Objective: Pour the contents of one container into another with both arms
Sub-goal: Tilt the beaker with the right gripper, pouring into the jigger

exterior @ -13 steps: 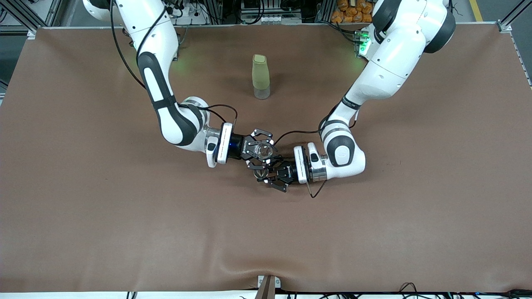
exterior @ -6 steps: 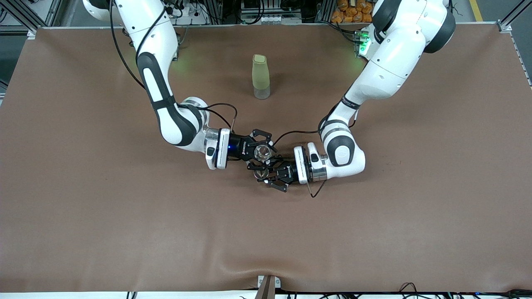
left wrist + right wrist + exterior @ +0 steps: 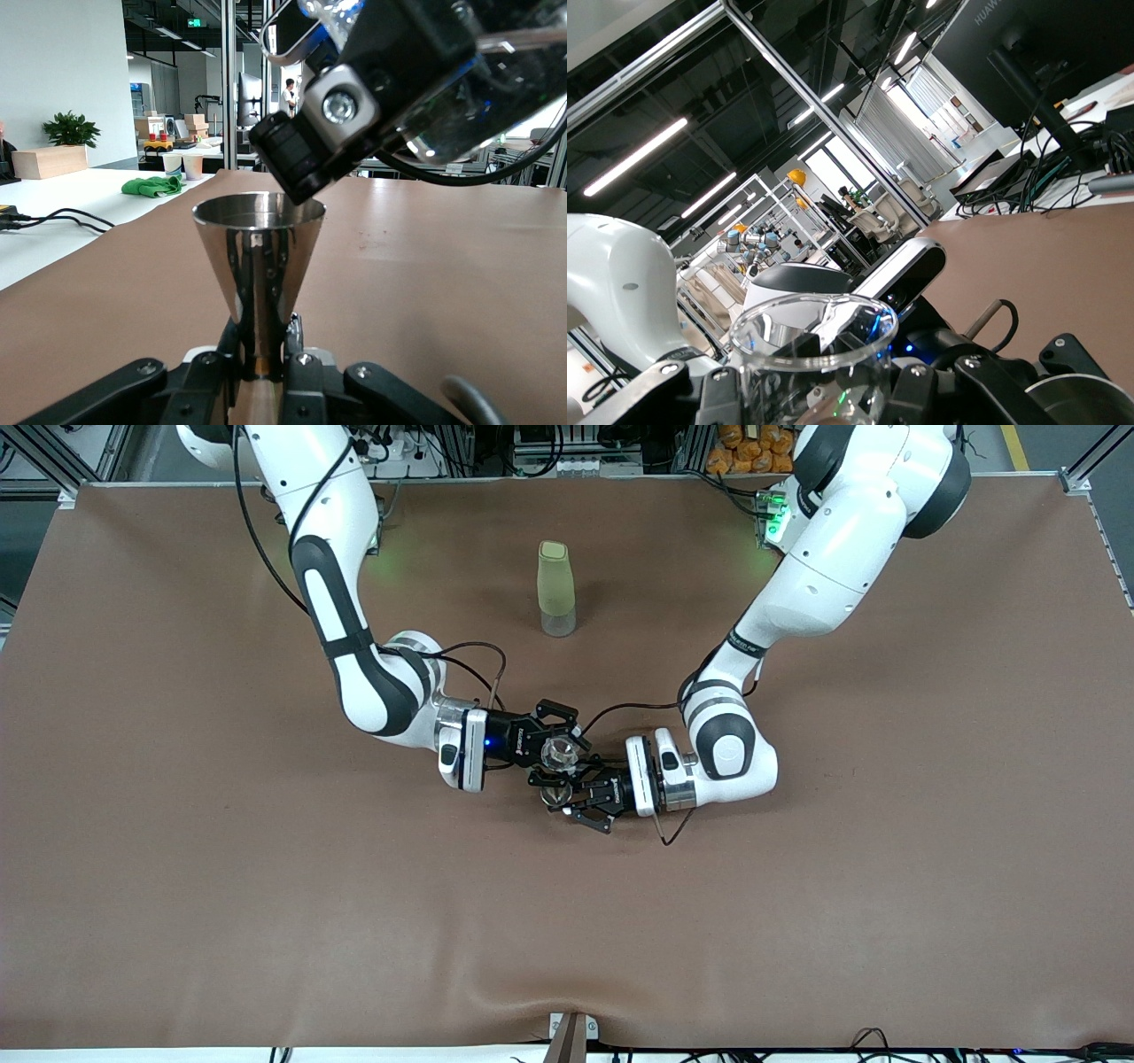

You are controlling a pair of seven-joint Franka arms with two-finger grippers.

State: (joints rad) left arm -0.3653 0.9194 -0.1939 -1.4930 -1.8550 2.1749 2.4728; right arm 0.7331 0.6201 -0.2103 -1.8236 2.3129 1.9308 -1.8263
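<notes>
The right claw [image 3: 558, 751] grips a clear glass beaker [image 3: 556, 752], tilted just above the metal cone cup [image 3: 258, 266] clamped upright in the left claw [image 3: 567, 797], over the middle of the brown worktop [image 3: 797, 886].

A robotics laboratory in an open industrial hall, marked by two white jointed arms [image 3: 354, 620] bolted beside a brown-covered test table [image 3: 266, 921], aluminium frame posts [image 3: 229, 88] and ceiling strip lights [image 3: 633, 159].

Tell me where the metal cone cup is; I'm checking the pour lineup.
In the front view, the metal cup is held upright by the left tool mid-table, just under the glass beaker in the right tool.
</notes>
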